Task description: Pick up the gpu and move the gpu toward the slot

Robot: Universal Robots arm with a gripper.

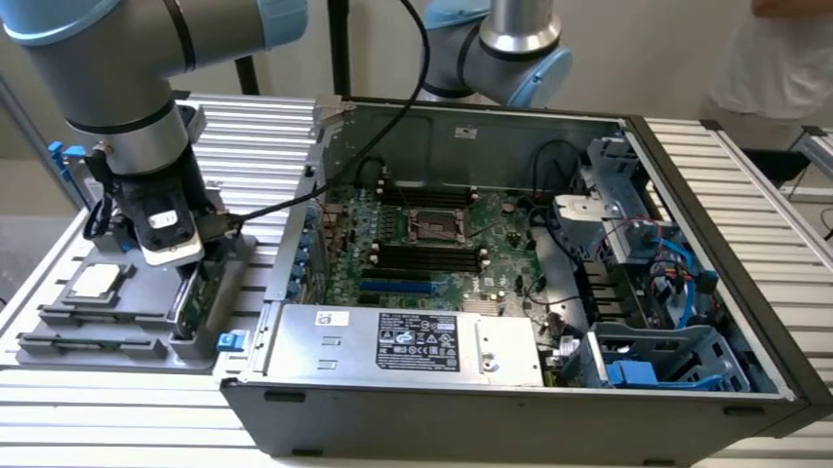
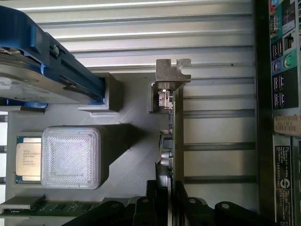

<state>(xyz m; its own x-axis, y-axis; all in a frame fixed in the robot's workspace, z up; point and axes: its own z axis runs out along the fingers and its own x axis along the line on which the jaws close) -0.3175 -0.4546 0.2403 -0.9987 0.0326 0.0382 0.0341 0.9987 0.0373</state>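
One gpu (image 2: pixel 178 117) stands edge-on in gray tray (image 2: pixel 134 106) w/ cpu (image 2: pixel 27 158), jaws pinching it.

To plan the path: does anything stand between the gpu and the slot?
Yes. The case wall rises between the gpu, in its holder outside the case, and the slot inside.

Scene lit brightly and evenly, glare streaked along the ribbed table (image 2: pixel 141 28), soft shadows cast across the grey fixture (image 2: pixel 134 106), the gripper (image 2: pixel 168 193) rendered nearly black.
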